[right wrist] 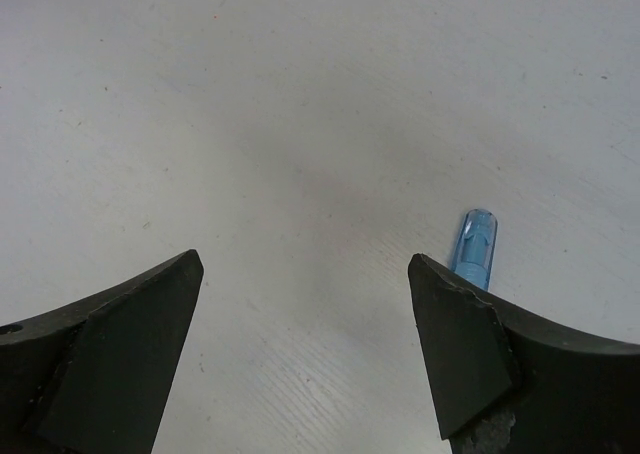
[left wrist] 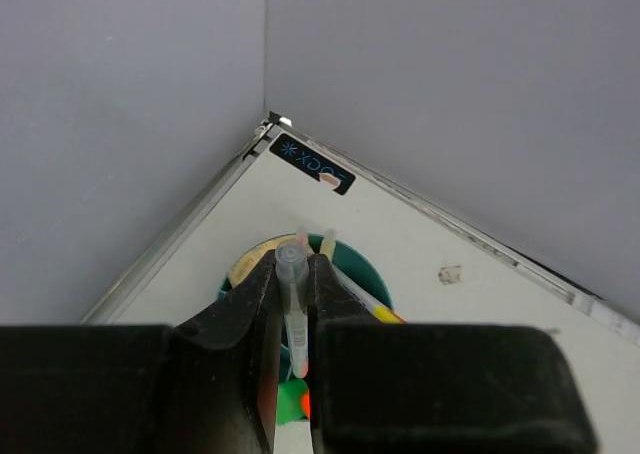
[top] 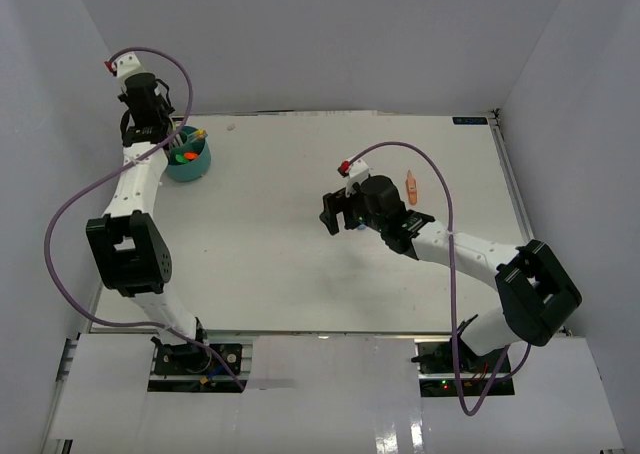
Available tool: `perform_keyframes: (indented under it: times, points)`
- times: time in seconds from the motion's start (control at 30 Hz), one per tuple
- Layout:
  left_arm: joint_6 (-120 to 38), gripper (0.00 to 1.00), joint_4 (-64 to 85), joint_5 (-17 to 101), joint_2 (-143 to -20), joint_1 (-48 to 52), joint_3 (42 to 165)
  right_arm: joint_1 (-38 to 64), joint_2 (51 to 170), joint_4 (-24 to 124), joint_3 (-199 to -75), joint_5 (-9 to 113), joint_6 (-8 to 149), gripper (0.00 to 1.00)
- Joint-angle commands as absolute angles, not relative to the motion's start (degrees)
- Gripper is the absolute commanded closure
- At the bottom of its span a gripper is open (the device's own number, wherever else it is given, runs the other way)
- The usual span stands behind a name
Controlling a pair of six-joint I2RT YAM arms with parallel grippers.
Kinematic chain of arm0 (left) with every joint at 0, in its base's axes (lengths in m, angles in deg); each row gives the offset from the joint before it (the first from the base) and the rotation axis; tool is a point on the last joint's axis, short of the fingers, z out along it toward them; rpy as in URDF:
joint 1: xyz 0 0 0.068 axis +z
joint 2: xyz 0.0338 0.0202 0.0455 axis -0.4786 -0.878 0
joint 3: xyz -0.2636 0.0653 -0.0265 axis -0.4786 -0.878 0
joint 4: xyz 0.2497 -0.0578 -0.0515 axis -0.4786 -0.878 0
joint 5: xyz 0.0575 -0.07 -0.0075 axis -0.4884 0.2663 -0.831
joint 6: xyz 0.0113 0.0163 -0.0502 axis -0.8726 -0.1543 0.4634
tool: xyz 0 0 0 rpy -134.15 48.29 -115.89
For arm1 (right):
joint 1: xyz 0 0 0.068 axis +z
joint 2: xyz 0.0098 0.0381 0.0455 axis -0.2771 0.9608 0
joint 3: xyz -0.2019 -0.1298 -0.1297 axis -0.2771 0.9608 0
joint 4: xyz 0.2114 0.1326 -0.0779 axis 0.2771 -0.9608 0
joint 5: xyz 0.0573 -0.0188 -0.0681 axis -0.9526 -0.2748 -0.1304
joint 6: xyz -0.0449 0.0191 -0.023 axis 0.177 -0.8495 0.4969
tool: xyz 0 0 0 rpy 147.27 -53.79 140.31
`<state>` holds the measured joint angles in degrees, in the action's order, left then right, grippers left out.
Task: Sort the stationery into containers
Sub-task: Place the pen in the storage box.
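Observation:
The round teal organiser (top: 187, 159) stands at the table's far left; it also shows in the left wrist view (left wrist: 368, 266). It holds a green highlighter (left wrist: 288, 399), a yellow-tipped pen (left wrist: 385, 312) and orange pieces. A tan ring (left wrist: 247, 262) shows at its left rim. My left gripper (top: 163, 137) hovers right over it, shut on a thin clear pen (left wrist: 292, 274) that points down into the cup. My right gripper (top: 331, 214) is open and empty, low over the middle of the table (right wrist: 305, 259). A blue highlighter (right wrist: 475, 242) lies just outside its right finger (right wrist: 460, 344).
A small pale orange piece (top: 411, 184) lies on the table behind the right arm. White walls enclose the table on three sides; the left gripper is close to the far left corner (left wrist: 268, 122). A black label (left wrist: 312, 162) is stuck near that corner.

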<state>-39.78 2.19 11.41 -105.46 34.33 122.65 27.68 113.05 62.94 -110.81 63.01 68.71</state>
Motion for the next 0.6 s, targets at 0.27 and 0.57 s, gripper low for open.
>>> perform_keyframes:
  times: [0.27,0.57]
  points:
    - [-41.5,0.95,7.55,11.52,-115.08,36.42,126.92,26.72,111.17,62.88,-108.65,63.87,70.54,0.1]
    - [-40.7,0.99,8.52,12.75,-114.93,36.95,128.42,26.45,110.73,61.65,-107.59,64.58,70.98,0.1]
